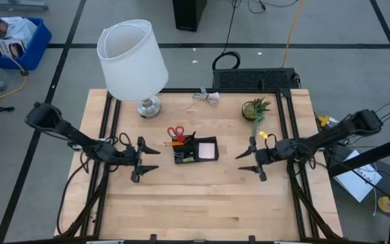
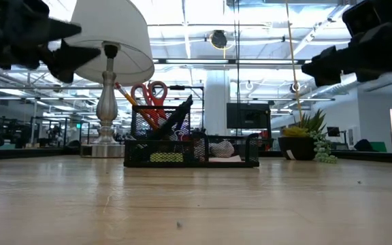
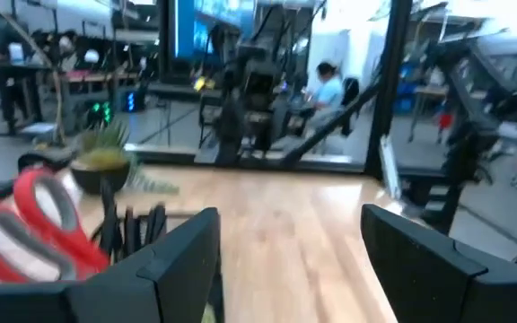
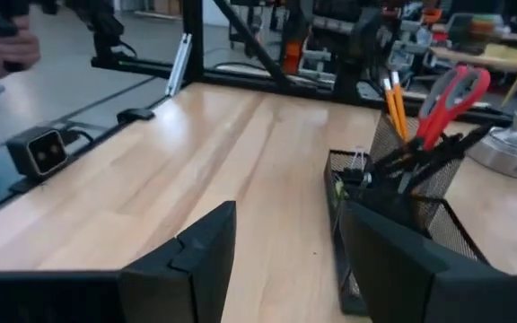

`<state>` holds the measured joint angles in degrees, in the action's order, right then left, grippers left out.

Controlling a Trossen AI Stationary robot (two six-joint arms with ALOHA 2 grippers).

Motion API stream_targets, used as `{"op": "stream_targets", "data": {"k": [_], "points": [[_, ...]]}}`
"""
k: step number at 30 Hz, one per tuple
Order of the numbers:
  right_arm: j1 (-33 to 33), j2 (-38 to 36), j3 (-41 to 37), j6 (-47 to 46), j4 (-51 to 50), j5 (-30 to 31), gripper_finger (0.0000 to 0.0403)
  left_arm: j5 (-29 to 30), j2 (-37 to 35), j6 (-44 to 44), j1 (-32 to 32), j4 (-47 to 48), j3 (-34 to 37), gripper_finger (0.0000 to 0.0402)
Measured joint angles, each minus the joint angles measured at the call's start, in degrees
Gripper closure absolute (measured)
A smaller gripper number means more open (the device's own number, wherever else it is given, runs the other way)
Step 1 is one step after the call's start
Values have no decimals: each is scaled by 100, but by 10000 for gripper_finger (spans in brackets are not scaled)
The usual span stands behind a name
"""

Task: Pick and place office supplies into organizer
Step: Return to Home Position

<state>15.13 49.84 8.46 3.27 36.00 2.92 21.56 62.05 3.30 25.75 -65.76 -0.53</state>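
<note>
Spreading wide under both arms, the wooden table [image 1: 202, 203] carries everything. The white-shaded lamp [image 1: 133, 59] stands beyond and to the outer side of the left gripper [image 1: 156, 157], well clear of it. That gripper hangs above the boards with its jaws released and nothing between them; the right gripper [image 1: 242, 163] faces it from the other side, likewise spread and empty. Both are off the table, as the view along the tabletop shows. Between the two sets of fingertips sits the black organizer [image 2: 189, 162], ahead of each gripper and touching neither. A small potted plant [image 1: 256, 108] stands beyond the right gripper, toward the table's far edge. In the organizer's cup, on the end nearer the left gripper, the red-handled scissors [image 1: 175, 132] stand handles up, with orange pencils [image 4: 393, 100] and black pens [image 4: 420, 157] leaning beside them. The pink sticky-note pad [image 1: 207, 150] lies flat in the compartment nearer the right gripper. Past the table a person [image 3: 326, 82] sits far off in the room.
</note>
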Motion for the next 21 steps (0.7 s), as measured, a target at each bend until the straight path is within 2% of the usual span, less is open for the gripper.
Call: {"op": "stream_targets", "data": {"k": [3, 6, 10, 13, 18, 21], "points": [[-213, -562, 132, -72, -976, -169, 207, -174, -616, 27, -134, 716, -5, 128], [-309, -1099, 132, 4, -1531, -173, 207, -240, -1411, 14, -135, 1433, -5, 128], [-381, -1778, -8, 218, -1617, -450, 210, -154, -2524, -87, -141, 2702, -3, 128], [-482, -2239, -134, 332, -1785, -619, 209, 122, -3311, -2, -142, 3560, -5, 128], [-821, -2955, -286, 181, -2433, -656, 207, 64, -4275, -128, -139, 4310, -5, 128], [-995, -3322, -455, 279, -2437, -1028, 210, 38, -4685, -130, -139, 4923, -7, 128]]}}
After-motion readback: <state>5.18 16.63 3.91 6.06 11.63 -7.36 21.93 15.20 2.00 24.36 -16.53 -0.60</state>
